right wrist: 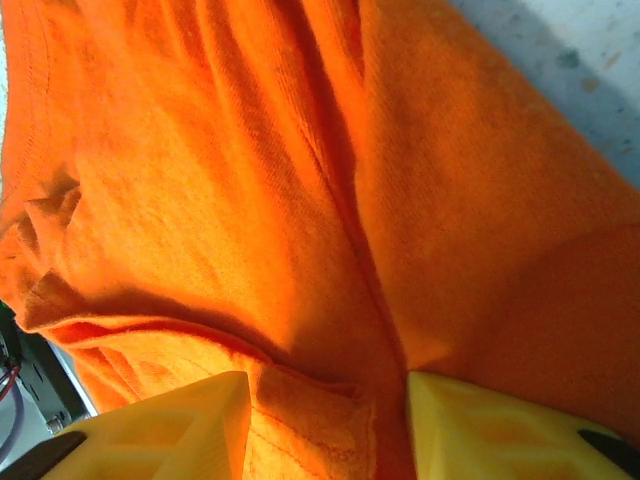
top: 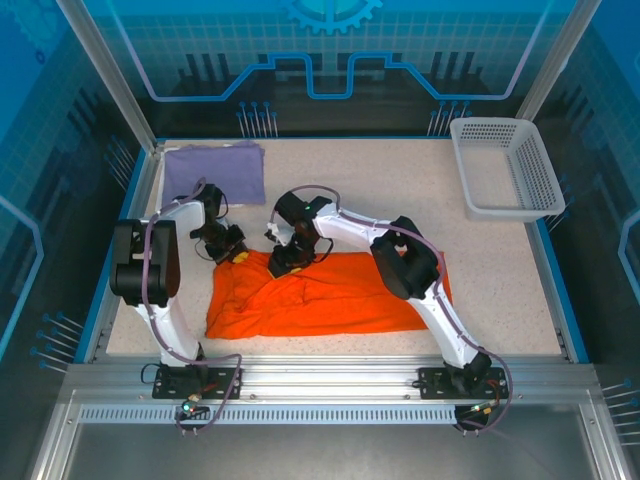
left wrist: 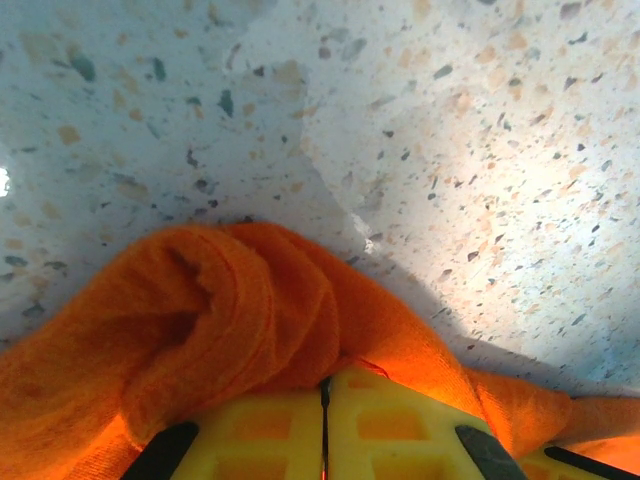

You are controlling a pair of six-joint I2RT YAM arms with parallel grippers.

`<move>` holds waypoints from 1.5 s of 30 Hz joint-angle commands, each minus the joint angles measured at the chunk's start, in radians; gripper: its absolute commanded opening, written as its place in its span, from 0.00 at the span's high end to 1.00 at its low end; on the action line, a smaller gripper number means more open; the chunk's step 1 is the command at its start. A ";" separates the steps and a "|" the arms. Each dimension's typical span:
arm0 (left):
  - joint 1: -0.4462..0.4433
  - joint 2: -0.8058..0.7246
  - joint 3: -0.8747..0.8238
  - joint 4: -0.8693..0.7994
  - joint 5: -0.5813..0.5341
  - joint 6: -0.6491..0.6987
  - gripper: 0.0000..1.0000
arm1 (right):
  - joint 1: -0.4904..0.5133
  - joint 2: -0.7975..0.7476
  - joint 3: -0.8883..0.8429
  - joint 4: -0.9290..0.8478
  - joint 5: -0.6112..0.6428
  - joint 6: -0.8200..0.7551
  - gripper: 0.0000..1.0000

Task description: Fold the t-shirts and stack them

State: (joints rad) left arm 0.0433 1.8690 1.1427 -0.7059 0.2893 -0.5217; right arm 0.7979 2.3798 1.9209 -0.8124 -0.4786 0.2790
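t-shirts lie on the table [top: 400, 200]: orange t-shirt [top: 320, 295] spread in front, lavender t-shirt [top: 213, 170] folded far left. left gripper [top: 232, 252] pinches the orange one's far edge; right gripper [top: 290, 262] straddles a thick fold just beside.

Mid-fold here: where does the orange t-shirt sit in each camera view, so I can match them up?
Top external: the orange t-shirt lies spread across the near middle of the table.
Left wrist: it is bunched in the lower half, just above the left claw.
Right wrist: it covers nearly the whole picture, running into the right claw.
Shared landmark: the speckled table beside the cloth.
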 commanded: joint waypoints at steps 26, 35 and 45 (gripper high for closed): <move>-0.002 0.084 0.022 -0.079 -0.079 0.029 0.92 | 0.087 -0.263 -0.273 0.060 0.070 -0.067 0.50; -0.004 0.091 0.030 -0.092 -0.083 0.027 0.92 | 0.075 -0.137 -0.085 0.125 0.213 0.017 0.52; -0.008 0.099 0.040 -0.115 -0.081 0.038 0.93 | 0.063 0.010 0.058 0.060 0.246 -0.009 0.52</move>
State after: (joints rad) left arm 0.0422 1.9095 1.2003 -0.7734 0.2844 -0.5129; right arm 0.8639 2.3825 1.9472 -0.7036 -0.2619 0.2768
